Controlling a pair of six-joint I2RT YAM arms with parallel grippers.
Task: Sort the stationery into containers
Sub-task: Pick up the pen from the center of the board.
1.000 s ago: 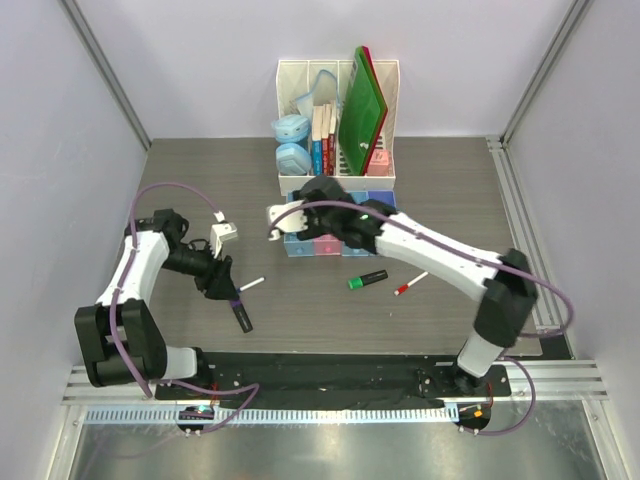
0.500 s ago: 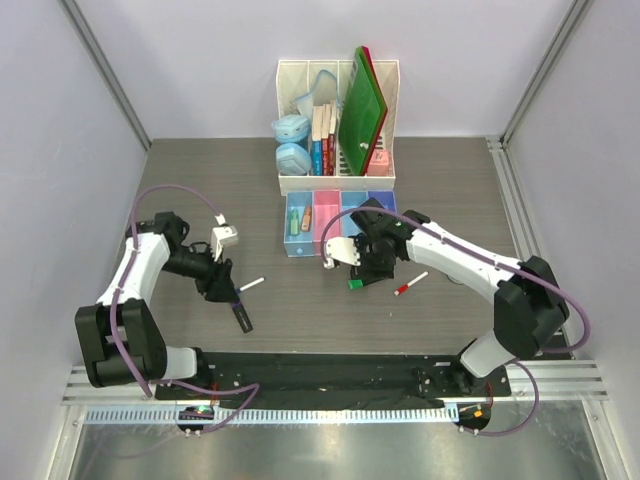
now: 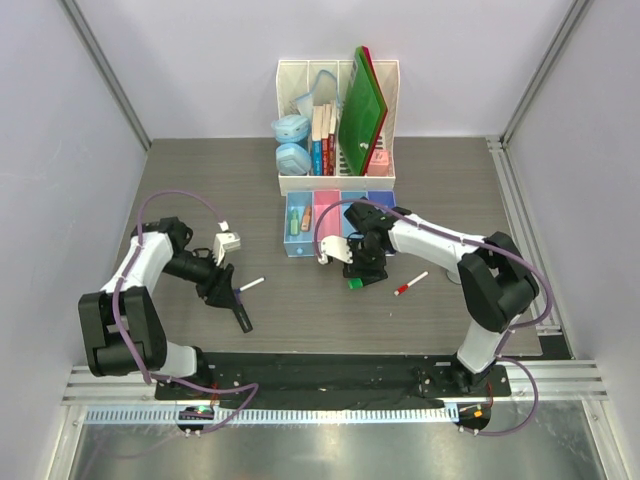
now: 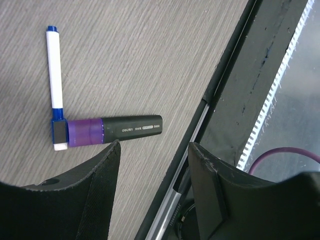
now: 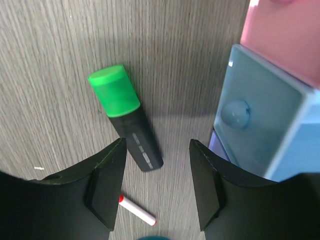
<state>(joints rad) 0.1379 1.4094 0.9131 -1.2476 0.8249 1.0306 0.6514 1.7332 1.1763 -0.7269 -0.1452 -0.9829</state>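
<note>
My left gripper (image 3: 218, 290) is open and empty, low over the table; in the left wrist view (image 4: 155, 150) its jaws stand apart. Just beyond it lie a black marker with a purple end (image 4: 112, 131) (image 3: 242, 315) and a white pen with a blue cap (image 4: 54, 80) (image 3: 250, 284). My right gripper (image 3: 362, 268) is open and empty, above a black marker with a green end (image 5: 127, 115) (image 3: 355, 284). A white pen with a red cap (image 3: 410, 284) (image 5: 137, 212) lies to the right. Four trays stand in a row: light blue (image 3: 297, 215), pink (image 3: 327, 208), light blue (image 5: 265, 125), purple (image 3: 381, 198).
A white slotted file rack (image 3: 338, 75) at the back holds books, green folders and two pale blue cases (image 3: 290, 130). The left light blue tray holds small green and orange items. A black rail (image 4: 235, 115) runs along the near table edge.
My right gripper has moved from over the left trays back towards me and now hovers over the green-ended marker. The left arm has barely shifted.
</note>
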